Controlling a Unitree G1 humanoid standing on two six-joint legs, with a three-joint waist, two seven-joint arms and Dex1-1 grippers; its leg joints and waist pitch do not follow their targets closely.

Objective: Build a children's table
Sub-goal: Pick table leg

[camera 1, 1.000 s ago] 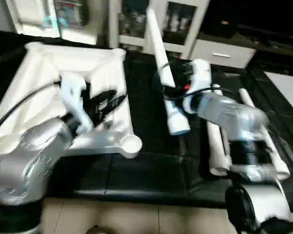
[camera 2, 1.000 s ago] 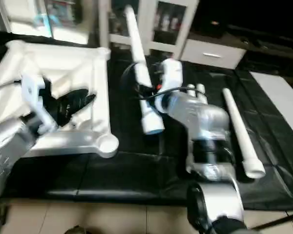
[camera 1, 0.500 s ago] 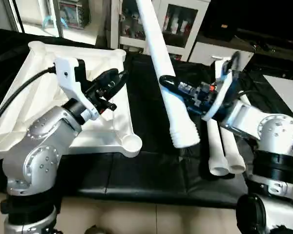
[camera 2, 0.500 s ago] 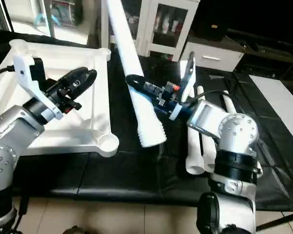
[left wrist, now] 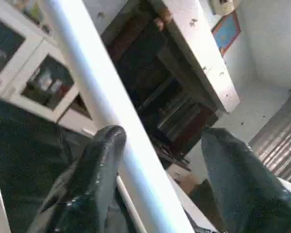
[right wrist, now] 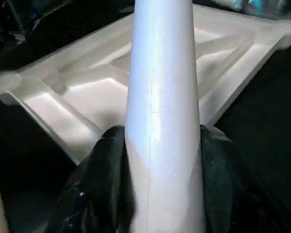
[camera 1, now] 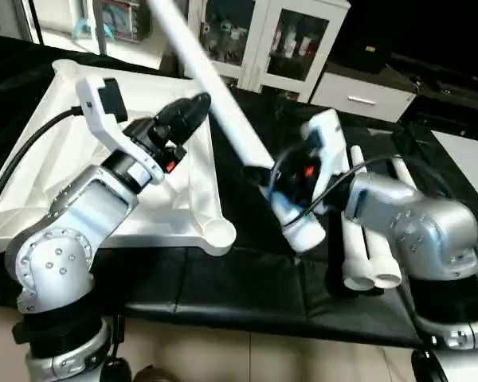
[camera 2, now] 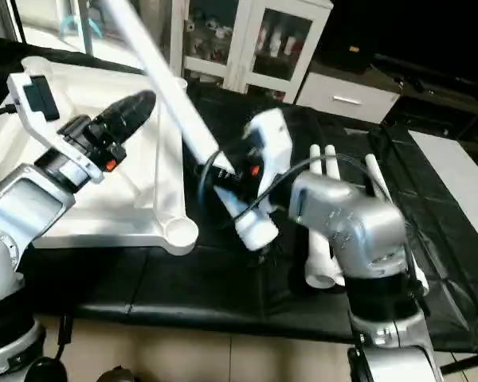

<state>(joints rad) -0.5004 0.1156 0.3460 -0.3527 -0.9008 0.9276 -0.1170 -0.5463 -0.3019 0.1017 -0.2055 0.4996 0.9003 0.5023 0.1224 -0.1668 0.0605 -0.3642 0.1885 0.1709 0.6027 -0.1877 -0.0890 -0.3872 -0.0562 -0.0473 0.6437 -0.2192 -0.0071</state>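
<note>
A long tapered white table leg [camera 1: 223, 119] is held aloft over the black mat [camera 1: 247, 270], its thick threaded end low and toward the robot, its thin end rising up and away to the robot's left, past the top of the head views. The right gripper [right wrist: 157, 179] is clamped on this leg near its thick end; in the right wrist view both black fingers [right wrist: 99, 179] press against the tube's sides. The leg's long axis slants past the far right corner of the upturned tabletop [camera 1: 72, 151], whose ribbed underside faces up on the left of the mat. The round corner socket [camera 1: 219, 235] nearest the robot lies just left of the leg's thick end, apart from it, with bare mat between.

The left gripper [left wrist: 160, 165] is about half open, its fingertips just short of the leg's upper part.

Three more legs [camera 1: 366, 255] lie side by side on the mat to the right, under the right forearm. A white cabinet with glass doors [camera 1: 299, 44] stands behind.
</note>
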